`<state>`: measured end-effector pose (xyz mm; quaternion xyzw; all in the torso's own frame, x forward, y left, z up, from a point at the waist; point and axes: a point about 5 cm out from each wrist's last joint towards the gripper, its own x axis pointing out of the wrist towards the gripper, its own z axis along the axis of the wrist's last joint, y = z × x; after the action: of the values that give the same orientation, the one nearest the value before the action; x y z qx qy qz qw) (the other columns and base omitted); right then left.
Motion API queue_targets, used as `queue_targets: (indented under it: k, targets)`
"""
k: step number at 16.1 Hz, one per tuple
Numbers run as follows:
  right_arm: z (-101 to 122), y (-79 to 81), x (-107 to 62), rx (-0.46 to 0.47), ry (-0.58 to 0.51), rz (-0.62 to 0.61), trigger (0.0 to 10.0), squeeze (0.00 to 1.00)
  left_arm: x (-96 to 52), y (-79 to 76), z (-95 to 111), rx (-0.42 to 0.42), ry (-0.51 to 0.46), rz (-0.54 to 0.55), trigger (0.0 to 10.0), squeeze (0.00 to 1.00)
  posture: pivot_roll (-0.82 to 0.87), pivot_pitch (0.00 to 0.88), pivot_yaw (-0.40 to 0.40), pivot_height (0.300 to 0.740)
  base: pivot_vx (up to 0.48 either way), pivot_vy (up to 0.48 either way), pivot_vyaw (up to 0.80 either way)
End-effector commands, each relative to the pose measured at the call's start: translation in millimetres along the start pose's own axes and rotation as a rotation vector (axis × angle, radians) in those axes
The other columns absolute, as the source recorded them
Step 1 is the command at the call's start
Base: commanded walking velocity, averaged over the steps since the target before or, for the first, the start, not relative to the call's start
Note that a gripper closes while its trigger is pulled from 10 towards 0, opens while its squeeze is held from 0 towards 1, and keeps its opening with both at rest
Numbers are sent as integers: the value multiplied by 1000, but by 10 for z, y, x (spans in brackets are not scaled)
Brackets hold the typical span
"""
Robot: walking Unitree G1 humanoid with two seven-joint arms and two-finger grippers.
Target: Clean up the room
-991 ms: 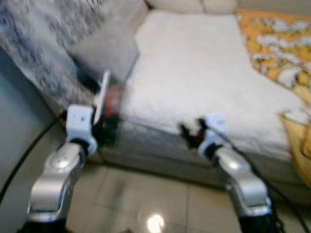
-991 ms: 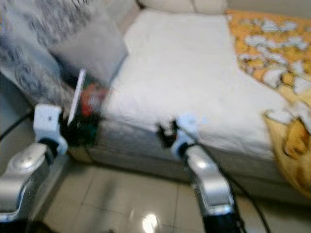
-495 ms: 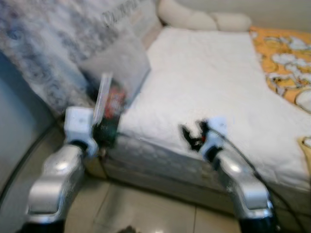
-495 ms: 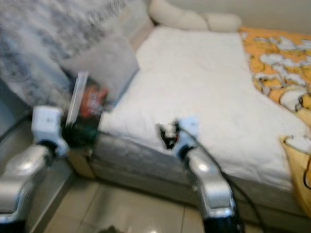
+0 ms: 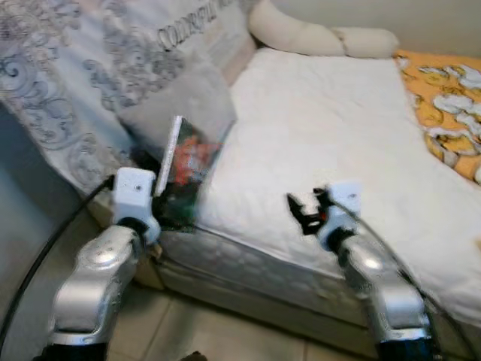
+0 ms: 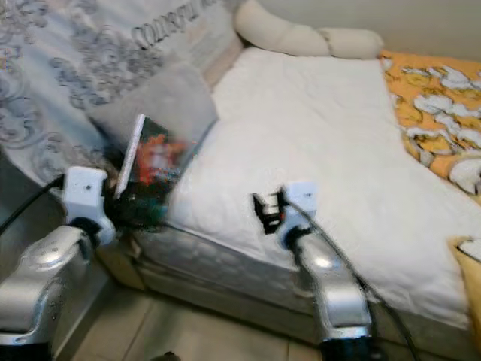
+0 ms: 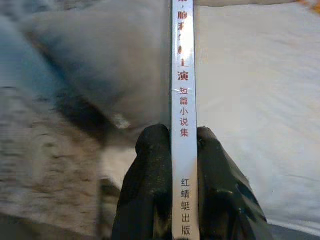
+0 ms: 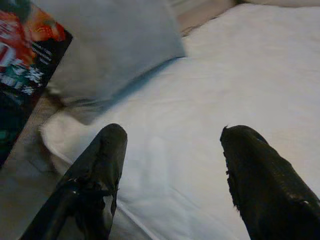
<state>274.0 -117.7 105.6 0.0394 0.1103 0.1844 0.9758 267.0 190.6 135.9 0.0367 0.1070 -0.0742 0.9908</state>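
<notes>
My left gripper (image 5: 167, 197) is shut on a thin book (image 5: 184, 171) with a dark cover bearing red art and a white spine (image 7: 183, 105). It holds the book upright at the near left corner of the bed, in front of a grey pillow (image 5: 180, 109). In the left wrist view both black fingers (image 7: 152, 180) clamp the spine. My right gripper (image 5: 299, 212) hangs open over the white mattress (image 5: 323, 128) near its front edge, nothing between its fingers (image 8: 102, 165).
A patterned grey headboard cover (image 5: 83, 68) runs along the left. Cream bolster pillows (image 5: 316, 37) lie at the bed's far end. An orange patterned blanket (image 5: 447, 98) covers the right side. A black cable (image 5: 45, 256) trails beside my left arm.
The camera has shifted, bringing more of the bed's far end and headboard into view. Both arms keep roughly the same pose, the book still held in the left gripper.
</notes>
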Motion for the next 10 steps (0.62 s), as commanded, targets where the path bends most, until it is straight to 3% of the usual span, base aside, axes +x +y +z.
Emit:
queue_targets:
  k: [1, 9, 10]
  targets:
    - [44, -71, -14, -19, -16, -21, 10000, 0, 11, -50, 130, 12, -64, -20, 10000, 0, 77, 0, 19, 740, 394, 0, 0]
    - [5, -73, -17, -6, -9, -36, 10000, 0, 3, -45, 123, 15, -62, -20, 10000, 0, 80, 0, 24, 740, 396, 0, 0]
    - [-3, -81, -8, 15, 1, -40, 10000, 0, 7, -44, 126, 15, -61, -21, 10000, 0, 79, 0, 26, 740, 394, 0, -781]
